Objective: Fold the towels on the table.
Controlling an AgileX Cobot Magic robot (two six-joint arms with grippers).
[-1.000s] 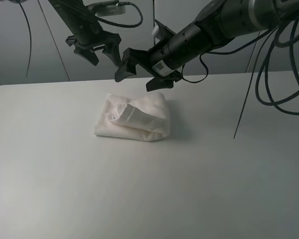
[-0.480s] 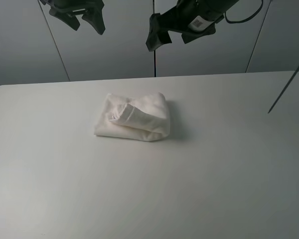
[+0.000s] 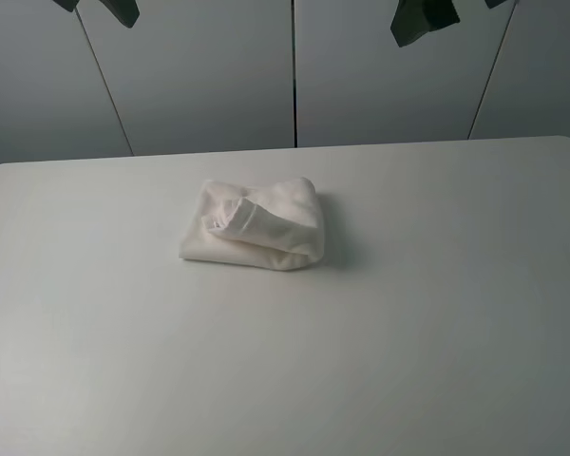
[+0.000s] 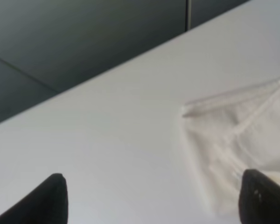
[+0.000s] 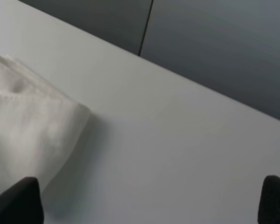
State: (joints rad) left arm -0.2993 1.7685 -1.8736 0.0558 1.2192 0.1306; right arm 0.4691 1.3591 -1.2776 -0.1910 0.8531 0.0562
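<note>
White table (image 3: 437, 332) carries one towel (image 3: 255, 226), a compact folded bundle slightly left of centre toward the far edge, loose flap on top, so the fold looks finished. Left gripper (image 4: 151, 198) and right gripper (image 5: 151, 198) are high above it, jaws spread, holding nothing: clear of the cloth, still moving up and away.
</note>
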